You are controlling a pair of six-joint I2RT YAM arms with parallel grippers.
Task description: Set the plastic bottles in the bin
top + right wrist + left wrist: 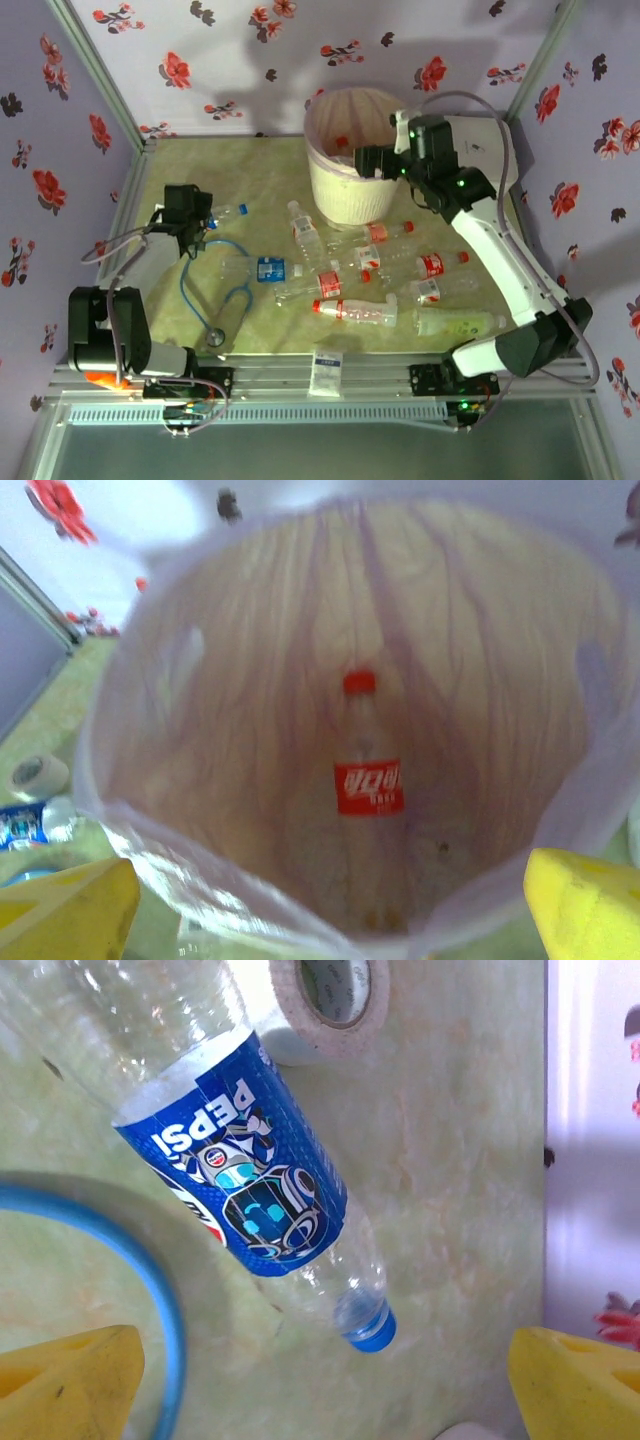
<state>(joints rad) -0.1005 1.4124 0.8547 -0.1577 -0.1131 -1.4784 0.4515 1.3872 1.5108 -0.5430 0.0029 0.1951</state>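
**Plastic bottles** (355, 312): about nine are counted lying on their sides on the green table (260, 170), clustered just in front of the bin and toward the right. Most carry red labels with red or white caps. One pale bottle (460, 325) is set nearest the right arm's base.

**Red-labelled bottle** (368, 770): seen in the right wrist view inside the bin, red cap uppermost in that view. The picture is blurred.

**Pepsi bottle** (240, 1170): clear, with a blue label and blue cap, laid on the table apart from the cluster on the left side (228, 212). Its cap end is pointed toward the left gripper.

**Bin** (345, 190): a cream ribbed basket placed at the far centre of the table. A pinkish liner (130, 810) is folded over its rim.

**Right gripper** (362, 160): held over the bin's mouth. Its yellow fingers (60, 910) are spread wide, and nothing is held between them.

**Left gripper** (192, 232): positioned low over the Pepsi bottle. Its fingers (60, 1380) are spread wide and are not touching the bottle.

**Other items:**
- Tape roll (325, 1005): placed just beside the Pepsi bottle's body.
- Blue tube (195, 295): looped across the left of the table.
- Blue-labelled bottle with a white cap (270, 268): left near the cluster's left edge.
- White sachet (325, 372): set on the near rail.
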